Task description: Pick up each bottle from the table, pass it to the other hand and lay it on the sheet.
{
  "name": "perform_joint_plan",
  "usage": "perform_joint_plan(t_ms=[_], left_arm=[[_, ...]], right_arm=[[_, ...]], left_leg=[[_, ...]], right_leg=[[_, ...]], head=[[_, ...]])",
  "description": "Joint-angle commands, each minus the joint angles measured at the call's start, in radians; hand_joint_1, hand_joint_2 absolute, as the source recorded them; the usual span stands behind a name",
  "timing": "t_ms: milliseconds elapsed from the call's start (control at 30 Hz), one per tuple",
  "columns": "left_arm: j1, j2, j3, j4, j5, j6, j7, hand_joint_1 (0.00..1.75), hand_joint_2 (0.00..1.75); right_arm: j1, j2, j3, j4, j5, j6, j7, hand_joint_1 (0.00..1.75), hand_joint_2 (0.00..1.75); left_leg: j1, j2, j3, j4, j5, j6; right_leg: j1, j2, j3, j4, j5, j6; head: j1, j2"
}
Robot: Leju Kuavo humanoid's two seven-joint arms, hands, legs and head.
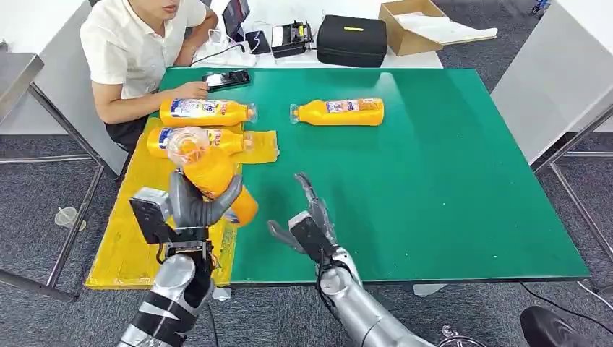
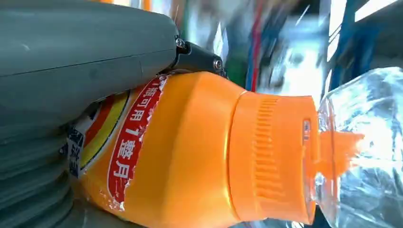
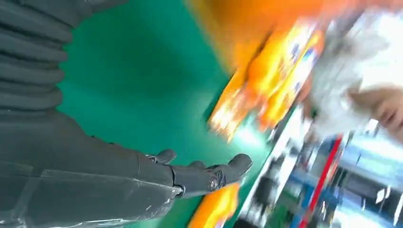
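My left hand (image 1: 194, 206) grips an orange bottle (image 1: 211, 176) by its body, raised and tilted over the yellow sheet (image 1: 130, 249), clear cap end pointing away from me. The left wrist view shows that bottle (image 2: 190, 152) up close against my left hand (image 2: 71, 61). My right hand (image 1: 309, 220) is open above the green table, just right of the held bottle, fingers spread; it appears again as my right hand (image 3: 142, 175). Two more orange bottles (image 1: 206, 112) (image 1: 195, 139) lie on the sheet's far part. Another bottle (image 1: 340, 112) lies on the green table.
A seated person (image 1: 141, 50) at the far left rests a hand beside a phone (image 1: 227, 79) on the green table (image 1: 448, 173). Behind the table are a black case (image 1: 352, 41), a cardboard box (image 1: 416, 25) and small devices.
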Motion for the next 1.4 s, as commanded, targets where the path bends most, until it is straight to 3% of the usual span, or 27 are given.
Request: perform_joint_plan(t_ms=[33,100,133,167,200,300,400,533,700,833,867,900,933,967,1000,1067,1133,1167,1400], left_arm=[[0.059,0.124,0.072,-0.006,-0.267,0.139,0.000,1.75,1.75],[0.057,0.116,0.074,-0.008,-0.276,0.134,0.001,1.75,1.75],[0.052,0.116,0.072,0.003,-0.338,0.167,0.016,1.75,1.75],[0.056,0.115,0.080,0.003,-0.425,0.190,0.045,1.75,1.75],[0.057,0.115,0.089,0.001,-0.447,0.173,0.048,1.75,1.75],[0.045,0.133,0.095,0.020,-0.578,0.162,0.083,1.75,1.75],[0.028,0.160,0.092,0.085,-0.729,0.110,0.176,1.75,1.75],[-0.050,0.161,0.022,0.250,-0.779,-0.031,0.150,1.75,1.75],[-0.185,0.166,-0.099,0.474,-0.921,-0.051,0.121,1.75,1.75],[-0.247,0.168,-0.153,0.625,-0.955,-0.147,0.105,1.75,1.75],[-0.252,0.168,-0.158,0.647,-0.953,-0.150,0.092,1.69,1.75],[-0.257,0.162,-0.154,0.675,-0.937,-0.172,0.083,1.48,1.75],[-0.258,0.160,-0.155,0.685,-0.933,-0.180,0.079,1.41,1.75],[-0.261,0.158,-0.159,0.696,-0.933,-0.192,0.079,0.38,1.75],[-0.266,0.158,-0.163,0.707,-0.931,-0.209,0.080,0.26,1.75],[-0.271,0.155,-0.161,0.716,-0.921,-0.228,0.086,0.26,1.75],[-0.271,0.155,-0.161,0.716,-0.921,-0.228,0.086,0.26,1.75],[-0.275,0.153,-0.159,0.720,-0.915,-0.244,0.089,0.00,1.75],[-0.321,0.166,-0.150,0.771,-0.855,-0.414,0.133,0.00,1.75]], right_arm=[[0.075,-0.081,-0.170,-0.009,0.072,-0.163,-0.037,0.00,0.00],[0.075,-0.075,-0.171,-0.011,0.082,-0.163,-0.030,0.00,0.00],[0.075,-0.069,-0.184,-0.012,0.115,-0.218,-0.025,0.00,1.75],[0.092,-0.071,-0.278,-0.047,0.331,-0.327,0.019,0.00,1.75],[0.135,-0.024,-0.439,-0.113,0.658,-0.327,0.018,0.00,1.75],[0.147,-0.011,-0.650,-0.116,0.848,-0.327,-0.071,0.00,1.75],[0.157,-0.029,-0.602,-0.142,0.721,-0.327,-0.075,0.00,1.75],[0.123,-0.035,-0.530,-0.078,0.711,-0.327,-0.072,0.00,1.75],[0.057,-0.043,-0.413,0.032,0.648,-0.327,-0.075,0.00,1.75],[0.038,-0.048,-0.342,0.087,0.565,-0.327,-0.075,0.00,1.75],[0.037,-0.050,-0.331,0.090,0.548,-0.327,-0.075,0.00,1.75],[0.033,-0.056,-0.316,0.096,0.528,-0.327,-0.075,0.00,1.75],[0.031,-0.059,-0.310,0.099,0.518,-0.327,-0.075,0.00,1.75],[0.027,-0.059,-0.304,0.106,0.505,-0.327,-0.075,0.00,1.75],[0.025,-0.064,-0.292,0.107,0.491,-0.327,-0.075,0.00,1.75],[0.021,-0.067,-0.282,0.108,0.479,-0.327,-0.075,0.00,1.75],[0.021,-0.067,-0.282,0.108,0.479,-0.327,-0.075,0.00,1.75],[0.021,-0.068,-0.278,0.107,0.469,-0.327,-0.075,0.00,1.75],[0.000,-0.077,-0.226,0.127,0.397,-0.327,-0.075,0.00,1.75]], left_leg=[[0.000,0.002,0.006,-0.002,-0.002,0.000],[0.000,0.001,0.004,0.000,-0.002,0.000],[0.001,0.003,0.006,0.001,-0.003,0.000],[0.001,0.003,0.004,0.001,-0.003,0.000],[0.000,0.002,0.003,0.000,-0.002,0.000],[0.000,-0.001,0.004,0.000,-0.002,0.000],[0.000,0.000,0.005,-0.001,-0.002,-0.001],[0.001,0.001,0.005,0.000,-0.002,0.000],[0.001,0.002,0.004,0.000,-0.001,-0.001],[0.001,0.003,0.005,0.000,-0.001,-0.001],[0.002,0.005,0.008,0.000,-0.002,-0.001],[0.001,0.004,0.006,-0.001,-0.002,0.000],[0.001,0.003,0.003,0.000,-0.001,0.000],[0.001,0.004,0.007,0.000,-0.002,0.000],[0.001,0.003,0.004,0.000,-0.001,0.000],[0.001,0.004,0.010,0.000,-0.004,0.000],[0.001,0.004,0.006,0.000,-0.002,0.000],[0.001,0.005,0.007,0.000,-0.003,0.000],[0.000,0.003,0.003,0.000,0.000,0.000]], right_leg=[[0.001,0.000,0.006,-0.002,-0.002,-0.003],[0.001,0.000,0.004,-0.001,-0.002,-0.003],[0.001,0.001,0.006,0.000,-0.002,-0.004],[0.001,0.002,0.004,0.000,-0.002,-0.004],[0.001,0.000,0.003,0.000,-0.001,-0.003],[0.001,-0.002,0.004,0.000,-0.003,-0.004],[0.001,-0.001,0.005,-0.001,-0.002,-0.004],[0.001,0.000,0.005,-0.001,-0.002,-0.004],[0.001,0.000,0.003,0.000,0.000,-0.004],[0.002,0.001,0.005,-0.001,0.000,-0.004],[0.003,0.003,0.007,-0.001,-0.001,-0.005],[0.001,0.002,0.005,-0.001,0.000,-0.004],[0.001,0.002,0.003,-0.001,0.000,-0.002],[0.002,0.003,0.006,-0.001,-0.001,-0.004],[0.001,0.002,0.003,-0.001,0.000,-0.003],[0.002,0.002,0.010,-0.001,-0.003,-0.005],[0.001,0.002,0.005,-0.001,0.000,-0.003],[0.002,0.003,0.007,-0.001,-0.001,-0.004],[0.001,0.002,0.002,0.000,0.000,-0.002]], head=[[0.000,0.000],[0.000,0.000],[0.000,0.000],[0.000,0.000],[0.000,0.000],[0.000,0.000],[0.000,0.000],[0.000,0.000],[0.000,0.000],[0.000,0.000],[0.000,0.000],[0.000,0.000],[0.000,0.000],[0.000,0.000],[0.000,0.000],[0.000,0.000],[0.000,0.000],[0.000,0.000],[0.000,0.000]])
